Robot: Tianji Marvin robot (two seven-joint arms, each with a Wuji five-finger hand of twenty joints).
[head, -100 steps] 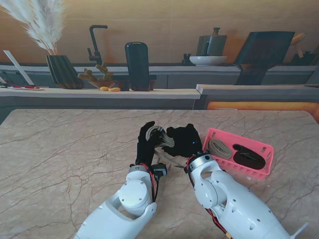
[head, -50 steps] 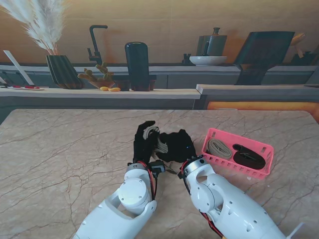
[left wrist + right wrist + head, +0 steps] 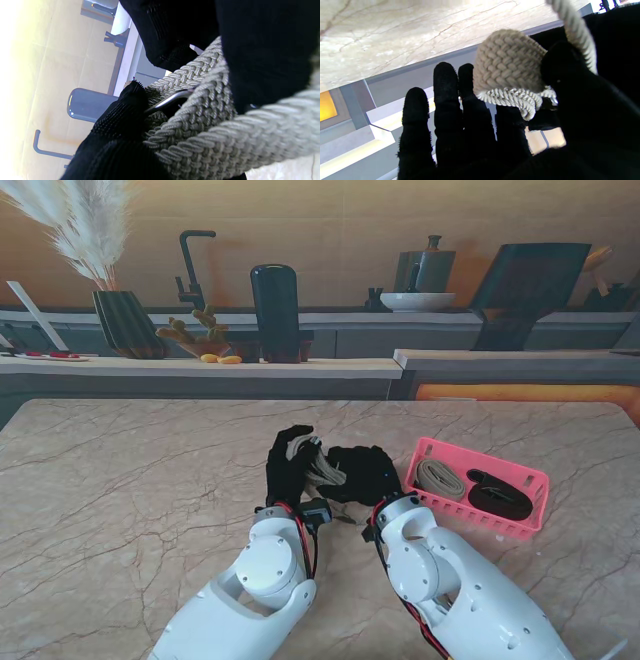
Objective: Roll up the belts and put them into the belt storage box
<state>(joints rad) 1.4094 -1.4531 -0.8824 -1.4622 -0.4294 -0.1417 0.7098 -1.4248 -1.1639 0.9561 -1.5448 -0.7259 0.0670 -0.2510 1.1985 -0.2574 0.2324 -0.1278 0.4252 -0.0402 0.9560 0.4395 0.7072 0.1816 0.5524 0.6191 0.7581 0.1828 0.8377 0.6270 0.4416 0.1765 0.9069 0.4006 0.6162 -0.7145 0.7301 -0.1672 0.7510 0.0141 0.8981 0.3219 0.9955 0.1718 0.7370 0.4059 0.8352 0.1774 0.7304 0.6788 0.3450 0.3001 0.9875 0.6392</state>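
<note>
marble table (image 3: 120, 510) is carrying everything. pink belt storage box (image 3: 535, 480) is sitting to the right of both hands, holding a coiled beige belt (image 3: 436, 478) and a black belt (image 3: 499, 494). left hand (image 3: 288, 468) and right hand (image 3: 362, 470) are meeting mid-table, both gripping a braided beige belt (image 3: 322, 464) between them, outside the box. left wrist view: fingers (image 3: 125, 112) are pinching the braid beside a metal buckle (image 3: 172, 98). right wrist view: thumb is pressing the rolled end (image 3: 507, 62); the other fingers are staying extended.
</note>
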